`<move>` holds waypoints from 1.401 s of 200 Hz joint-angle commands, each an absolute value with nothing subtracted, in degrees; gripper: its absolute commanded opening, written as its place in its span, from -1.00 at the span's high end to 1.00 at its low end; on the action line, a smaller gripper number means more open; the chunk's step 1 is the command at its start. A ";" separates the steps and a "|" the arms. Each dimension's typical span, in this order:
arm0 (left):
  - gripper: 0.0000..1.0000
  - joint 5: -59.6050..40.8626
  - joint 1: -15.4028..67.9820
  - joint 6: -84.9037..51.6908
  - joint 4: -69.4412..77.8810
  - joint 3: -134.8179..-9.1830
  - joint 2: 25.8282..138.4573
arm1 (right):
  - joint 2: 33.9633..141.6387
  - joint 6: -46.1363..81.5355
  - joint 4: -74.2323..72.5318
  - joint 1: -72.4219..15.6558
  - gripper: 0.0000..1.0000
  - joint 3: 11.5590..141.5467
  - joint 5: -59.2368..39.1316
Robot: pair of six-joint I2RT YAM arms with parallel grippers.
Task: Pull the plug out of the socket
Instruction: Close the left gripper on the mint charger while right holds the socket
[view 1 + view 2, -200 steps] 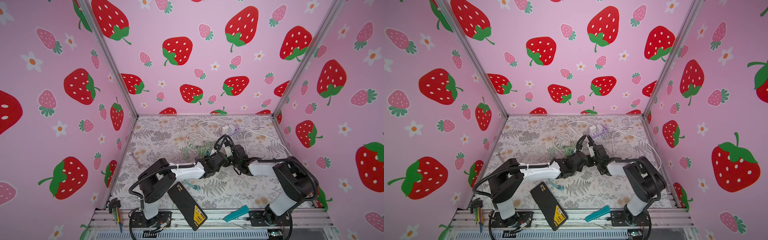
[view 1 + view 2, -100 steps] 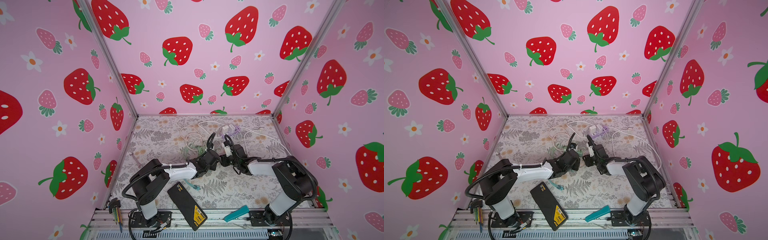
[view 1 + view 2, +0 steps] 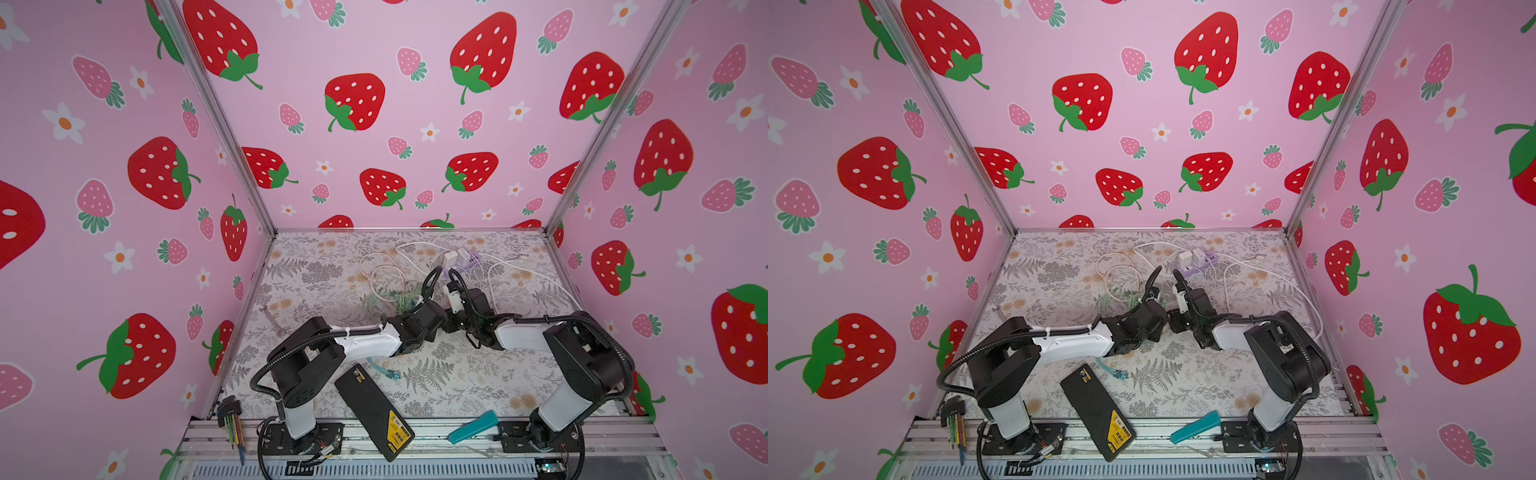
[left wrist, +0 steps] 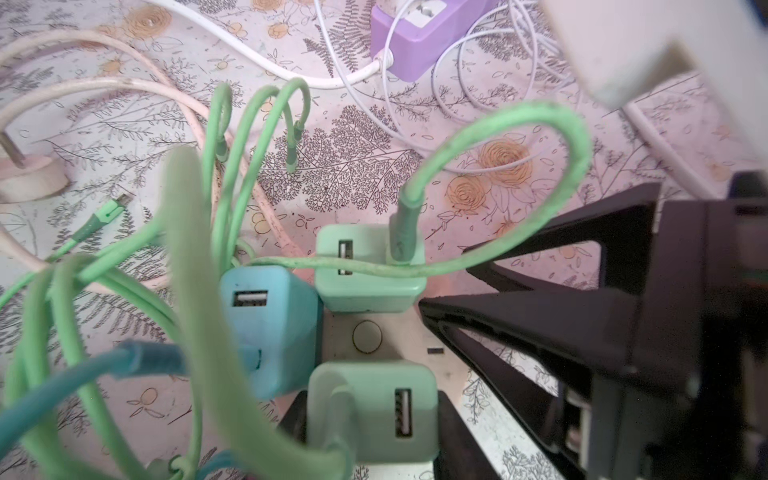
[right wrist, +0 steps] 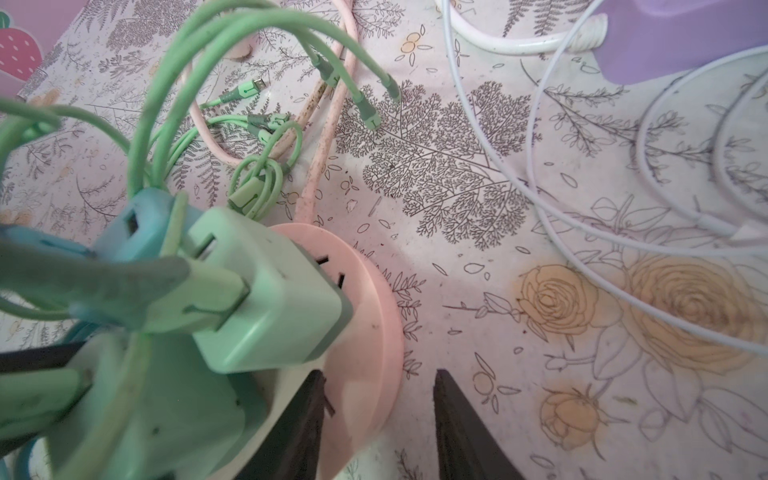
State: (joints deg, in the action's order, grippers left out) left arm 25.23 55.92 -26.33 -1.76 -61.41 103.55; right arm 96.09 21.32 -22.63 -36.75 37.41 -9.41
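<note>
In both top views I see the two arms meeting over the middle of the flowered bench (image 3: pixel 332 266), the left end effector (image 3: pixel 441 321) and the right end effector (image 3: pixel 456 323) almost nose to nose. They cover the socket from up here, so I cannot tell their grip from these views. A purple power strip (image 3: pixel 469 262) lies farther back among white cables. A black case (image 3: pixel 374 411) and a teal tool (image 3: pixel 473 426) sit at the front edge. From the left wrist I look down on the round socket (image 4: pixel 365 336), which carries three chargers: a blue charger (image 4: pixel 270 328), a mint charger (image 4: pixel 365 274) with a green cable in it, and the mint plug (image 4: pixel 374 411) nearest the camera. The left end effector (image 4: pixel 370 419) is closed on that plug, with a black finger (image 4: pixel 446 415) against each flank. The plug sits on the socket's face. From the right wrist I see the pink socket (image 5: pixel 365 316) tilted, its rim between the fingers of the right end effector (image 5: pixel 378 407). One finger (image 5: pixel 307 415) lies over the top face and the other outside the edge, with a gap between it and the socket, so the end effector is open around the rim. The held plug (image 5: pixel 174 407) shows low beside it, blurred.
</note>
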 commanded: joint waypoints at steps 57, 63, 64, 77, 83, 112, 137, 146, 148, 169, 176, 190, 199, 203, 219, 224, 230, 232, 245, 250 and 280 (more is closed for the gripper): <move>0.61 23.76 58.43 -24.84 -2.14 -64.82 102.58 | 101.51 20.30 -9.21 -38.76 0.10 35.28 -8.70; 0.62 23.15 58.16 -25.12 -1.75 -64.56 102.36 | 101.51 20.30 -9.19 -38.76 0.10 35.28 -8.70; 0.62 23.00 58.13 -25.22 -1.66 -64.49 102.33 | 101.51 20.30 -9.21 -38.76 0.10 35.31 -8.70; 0.62 21.49 57.57 -26.02 -0.76 -63.81 101.80 | 101.43 20.30 -9.15 -38.85 0.10 35.24 -8.61; 0.62 20.91 57.22 -26.64 -0.50 -63.57 101.53 | 101.43 20.30 -9.15 -38.84 0.10 35.23 -8.65; 0.62 16.31 55.71 -29.26 1.74 -61.69 99.87 | 101.43 20.30 -9.07 -39.02 0.10 35.30 -8.36; 0.62 13.06 53.82 -31.44 3.65 -59.76 98.58 | 101.43 20.21 -9.02 -39.11 0.10 35.30 -8.17; 0.62 13.01 53.70 -31.47 3.87 -59.43 98.20 | 101.43 20.21 -8.92 -39.15 0.11 35.27 -8.11; 0.62 12.96 53.64 -31.47 3.80 -59.42 98.18 | 101.43 20.21 -8.89 -39.12 0.10 35.38 -8.09; 0.62 12.74 53.46 -31.80 3.43 -59.50 97.87 | 101.56 20.21 -8.84 -39.34 0.10 35.36 -7.91; 0.62 12.66 53.46 -31.90 3.51 -59.42 97.76 | 101.56 20.12 -8.81 -39.37 0.10 35.47 -7.86; 0.62 12.79 53.46 -31.88 3.45 -59.50 97.69 | 101.43 20.13 -8.72 -39.45 0.10 35.43 -7.75; 0.62 13.01 53.46 -31.50 3.07 -59.80 97.89 | 101.43 20.10 -8.76 -39.55 0.10 35.48 -7.70; 0.62 13.36 53.51 -31.27 2.74 -60.05 98.06 | 101.43 20.13 -8.73 -39.54 0.11 35.45 -7.67; 0.62 15.45 54.19 -30.02 0.47 -61.58 99.14 | 101.43 20.12 -8.69 -39.62 0.10 35.45 -7.58; 0.62 16.32 54.64 -29.34 -0.13 -62.13 99.55 | 101.42 20.13 -8.68 -39.64 0.10 35.43 -7.56; 0.62 17.91 55.19 -28.45 -1.10 -62.95 100.23 | 101.43 20.12 -8.63 -39.64 0.10 35.44 -7.54; 0.62 18.45 55.41 -28.23 -1.53 -63.35 100.51 | 101.43 20.13 -8.62 -39.62 0.11 35.53 -7.55; 0.63 21.08 56.40 -27.05 -4.87 -65.76 102.33 | 101.43 20.08 -8.60 -39.69 0.10 35.54 -7.56; 0.63 21.94 56.78 -26.63 -5.50 -66.31 102.83 | 101.41 20.12 -8.59 -39.69 0.11 35.56 -7.48; 0.63 27.45 59.19 -24.19 -8.99 -69.32 104.35 | 101.51 20.04 -8.49 -39.81 0.10 35.68 -7.22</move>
